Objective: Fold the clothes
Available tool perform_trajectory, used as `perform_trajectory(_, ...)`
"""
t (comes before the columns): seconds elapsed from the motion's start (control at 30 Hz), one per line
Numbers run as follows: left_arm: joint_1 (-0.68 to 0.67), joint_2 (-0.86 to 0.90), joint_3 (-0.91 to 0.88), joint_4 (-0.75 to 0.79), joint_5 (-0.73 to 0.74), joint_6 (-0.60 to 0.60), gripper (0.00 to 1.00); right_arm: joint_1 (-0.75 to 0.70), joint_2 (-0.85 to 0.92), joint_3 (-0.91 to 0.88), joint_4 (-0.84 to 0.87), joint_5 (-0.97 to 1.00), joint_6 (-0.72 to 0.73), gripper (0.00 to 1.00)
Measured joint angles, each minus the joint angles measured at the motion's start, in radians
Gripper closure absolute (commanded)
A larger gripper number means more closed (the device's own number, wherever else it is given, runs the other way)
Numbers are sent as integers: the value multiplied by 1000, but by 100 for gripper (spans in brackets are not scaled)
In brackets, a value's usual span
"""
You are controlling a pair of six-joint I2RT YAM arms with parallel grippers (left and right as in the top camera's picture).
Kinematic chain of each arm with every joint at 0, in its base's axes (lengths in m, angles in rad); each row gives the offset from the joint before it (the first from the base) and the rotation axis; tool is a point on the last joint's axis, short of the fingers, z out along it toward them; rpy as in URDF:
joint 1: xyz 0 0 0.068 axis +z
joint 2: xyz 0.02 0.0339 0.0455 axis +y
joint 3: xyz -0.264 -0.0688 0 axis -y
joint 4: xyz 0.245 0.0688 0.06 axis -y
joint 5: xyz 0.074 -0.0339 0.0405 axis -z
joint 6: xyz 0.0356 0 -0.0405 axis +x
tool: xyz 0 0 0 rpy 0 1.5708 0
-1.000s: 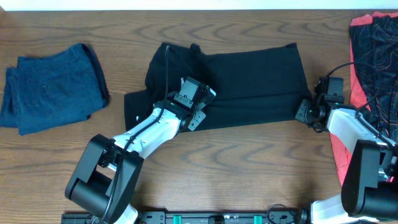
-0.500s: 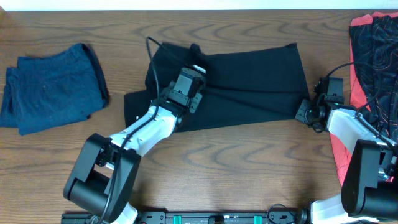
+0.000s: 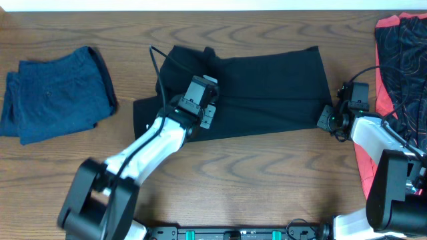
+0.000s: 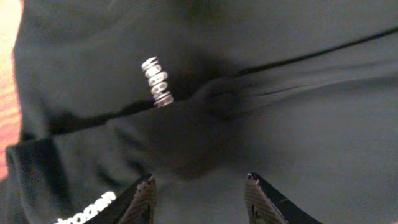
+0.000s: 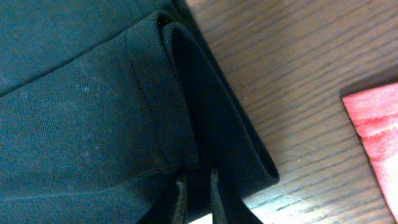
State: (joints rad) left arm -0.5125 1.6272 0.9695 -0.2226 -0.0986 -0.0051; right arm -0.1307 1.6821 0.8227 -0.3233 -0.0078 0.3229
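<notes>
A brown wood-grain table (image 3: 267, 173) fills the view from above; across its middle lie the long black fabric trousers (image 3: 273, 87), folded into a broad band that runs from left of centre almost to the right arm; well apart at the far left sits a neatly folded dark blue cloth garment (image 3: 57, 93), and at the right edge a red-and-black patterned cloth piece (image 3: 400, 53) runs down the side of the table.

Over to the left gripper (image 4: 200, 186): it hangs above the left part of the trousers, near a small white printed logo (image 4: 157, 81); its two fingers stand moderately apart with nothing caught between them, only wrinkled black cloth below; whether the tips touch that cloth is hard to say from this close, dark view.

Now the right gripper (image 5: 197, 196): it is down at the lower right corner of the trousers, where the folded edge rolls over in a thick double layer; the fingers are drawn narrow, not yet nipping that black folded edge between them; bare wood shows just beside the fold, and a corner of the red piece peeks in at the right of the wrist view.
</notes>
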Motion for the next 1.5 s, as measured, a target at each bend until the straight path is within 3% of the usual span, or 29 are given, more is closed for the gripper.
perform_trajectory(0.23, -78, -42, 5, -84, 72, -26, 52, -1, -19, 21, 54, 0, 2, 73)
perform_trajectory(0.57, -122, 31, 2, -80, 93, -29, 52, -4, -47, 93, 39, 0, -2, 72)
perform_trajectory(1.03, -122, 125, -1, -42, 104, -29, 52, -4, 76, 93, -10, -34, -3, 72)
perform_trajectory(1.1, -122, 125, -1, -42, 104, -29, 51, -4, 77, 93, -10, -38, -5, 75)
perform_trajectory(1.23, -122, 125, -1, -42, 106, -41, 52, -4, 77, 93, -11, -43, -6, 99)
perform_trajectory(1.5, -122, 125, -1, -41, 113, -45, 52, -4, 78, 93, 26, -58, -14, 99)
